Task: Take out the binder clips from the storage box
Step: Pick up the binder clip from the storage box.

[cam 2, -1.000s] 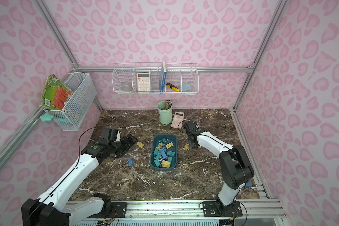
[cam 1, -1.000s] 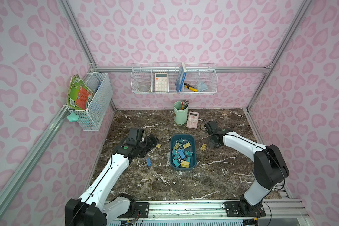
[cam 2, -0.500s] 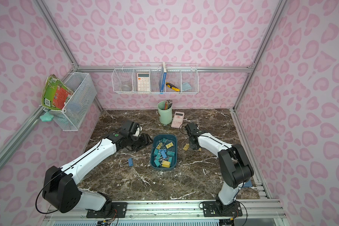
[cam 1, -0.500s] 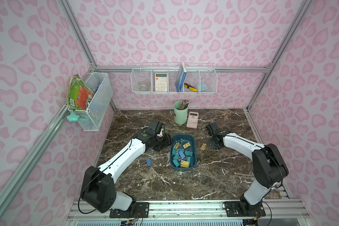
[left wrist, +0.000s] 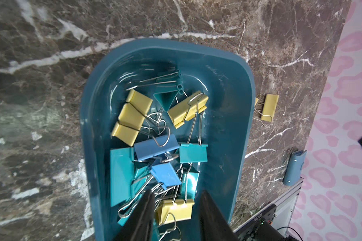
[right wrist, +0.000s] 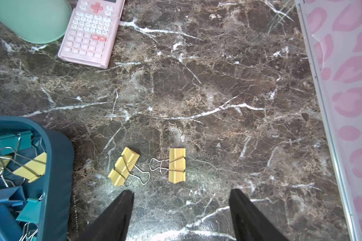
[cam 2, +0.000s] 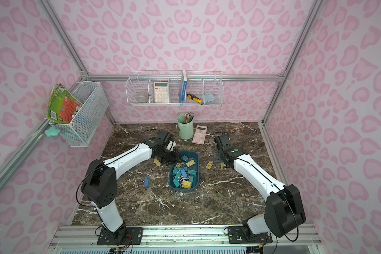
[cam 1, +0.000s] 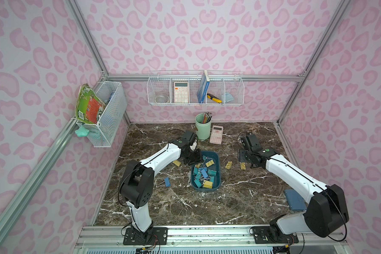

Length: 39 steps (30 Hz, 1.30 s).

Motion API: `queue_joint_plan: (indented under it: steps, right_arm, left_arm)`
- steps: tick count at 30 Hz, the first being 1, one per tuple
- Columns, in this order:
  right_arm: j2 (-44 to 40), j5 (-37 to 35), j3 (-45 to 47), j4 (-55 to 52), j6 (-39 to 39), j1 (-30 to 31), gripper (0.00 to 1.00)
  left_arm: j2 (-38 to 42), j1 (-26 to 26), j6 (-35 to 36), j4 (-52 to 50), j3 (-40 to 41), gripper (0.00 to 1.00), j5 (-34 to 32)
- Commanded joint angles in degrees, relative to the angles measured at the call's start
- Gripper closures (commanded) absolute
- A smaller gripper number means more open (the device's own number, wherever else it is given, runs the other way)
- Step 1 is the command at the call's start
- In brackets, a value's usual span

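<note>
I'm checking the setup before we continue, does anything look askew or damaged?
The green and red packet leans out of the side wire basket, its edges crumpled. Four binder clips lie loose outside the storage box, as the task intends.

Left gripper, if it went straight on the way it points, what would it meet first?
The left gripper would probably meet the yellow clip between its fingers, inside the box; depth is unclear.

Bright, even overhead light; soft shadows; pale glare on the glossy bench [right wrist: 196, 183]; wrist views soften toward their near edges.
</note>
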<state>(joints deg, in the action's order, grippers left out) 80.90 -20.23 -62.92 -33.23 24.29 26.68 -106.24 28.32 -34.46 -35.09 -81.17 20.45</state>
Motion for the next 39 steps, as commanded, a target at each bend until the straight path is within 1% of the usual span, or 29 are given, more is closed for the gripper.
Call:
queue_joint_plan:
  steps: [1, 4, 5, 13, 19, 22, 25, 26, 31, 33, 35, 39]
  right_arm:
    - [-0.99, 0.37, 0.62, -1.87, 1.3, 0.11, 0.17]
    - [-1.49, 0.45, 0.99, -2.44, 1.71, 0.09, 0.14]
    - [-1.57, 0.54, 1.02, -2.45, 1.7, 0.11, 0.13]
    - [-2.13, 0.75, 1.17, -2.61, 1.63, 0.1, 0.1]
    - [-1.8, 0.8, 0.73, -2.72, 1.38, 0.13, 0.09]
    - [-1.8, 0.98, 0.85, -2.63, 1.46, 0.13, 0.08]
    - [-1.71, 1.07, 0.94, -2.49, 1.54, 0.29, 0.08]
    - [-1.63, 1.07, 1.0, -2.49, 1.55, 0.32, 0.07]
    - [-1.73, 1.02, 1.17, -2.49, 1.7, 0.65, 0.06]
    - [-1.8, 0.99, 1.19, -2.49, 1.79, 0.75, 0.06]
    - [-1.89, 0.99, 1.21, -2.54, 1.81, 0.94, 0.06]
    - [-2.01, 0.98, 0.89, -2.54, 1.81, 1.51, 0.05]
  left_arm:
    - [-2.13, 0.07, 3.01, -1.93, -1.68, 0.58, 0.65]
    - [-3.74, 0.14, 4.01, -2.29, -1.78, 0.56, 0.58]
    - [-4.16, 0.22, 4.41, -2.31, -3.05, 0.56, 0.59]
    - [-7.43, 0.9, 6.76, -3.1, -5.55, 0.57, 1.16]
    - [-8.16, 1.6, 7.3, -3.58, -5.77, 0.61, 0.57]
    - [-7.63, 1.78, 7.48, -3.49, -5.32, 0.7, 0.21]
    - [-7.58, 1.92, 7.43, -3.54, -5.32, 0.82, 0.21]
    - [-7.6, 1.97, 7.39, -3.45, -5.32, 0.84, 0.22]
    - [-7.49, 2.19, 7.21, -3.49, -5.32, 0.92, 0.12]
    - [-7.36, 2.34, 7.12, -3.54, -5.32, 0.94, -0.05]
    - [-6.99, 2.29, 6.95, -3.43, -5.24, 1.0, -0.51]
    - [-5.39, 2.29, 6.26, -3.3, -5.25, 1.0, -1.57]
